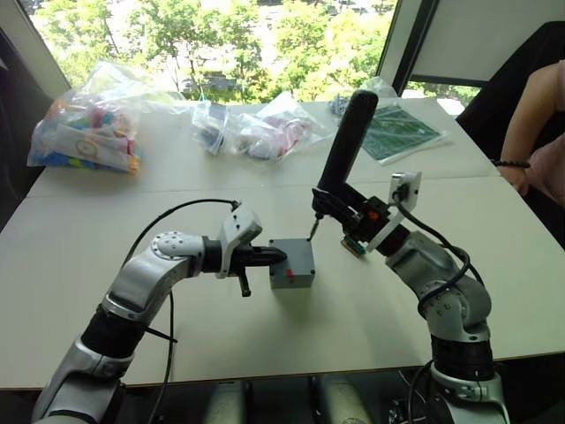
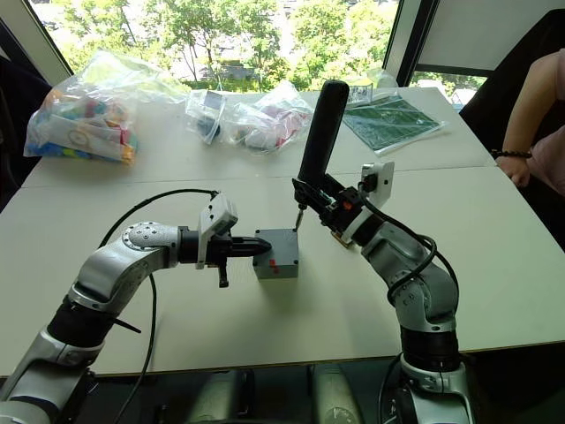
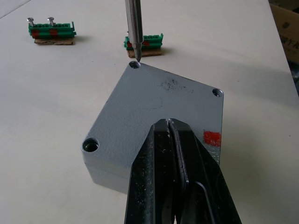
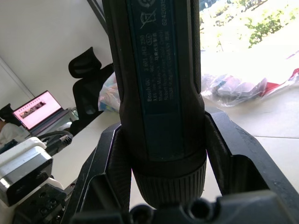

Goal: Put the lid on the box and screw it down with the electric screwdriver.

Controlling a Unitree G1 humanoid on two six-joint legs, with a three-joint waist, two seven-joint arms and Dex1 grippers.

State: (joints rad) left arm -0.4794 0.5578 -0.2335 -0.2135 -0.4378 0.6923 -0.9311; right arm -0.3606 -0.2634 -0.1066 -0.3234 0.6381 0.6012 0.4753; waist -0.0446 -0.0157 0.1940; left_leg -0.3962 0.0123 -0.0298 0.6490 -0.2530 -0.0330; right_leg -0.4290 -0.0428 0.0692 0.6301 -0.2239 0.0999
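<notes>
The lid (image 3: pixel 159 105) already sits on the box (image 1: pixel 292 276), mid-table. Left gripper (image 3: pixel 174 135), fingers closed, presses it down; right gripper (image 4: pixel 163 186) clamps the screwdriver (image 1: pixel 346 141), bit hovering over the far corner hole. Next: seat it straight.

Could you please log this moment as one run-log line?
lid on box | left gripper shut, pressing lid | right gripper holds electric screwdriver | bit over corner hole

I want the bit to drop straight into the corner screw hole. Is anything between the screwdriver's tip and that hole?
Nothing visible. The electric screwdriver, held in the right gripper, has its bit poised just above the corner hole of the lid. The shut left gripper presses on the lid, away from that corner.
</notes>
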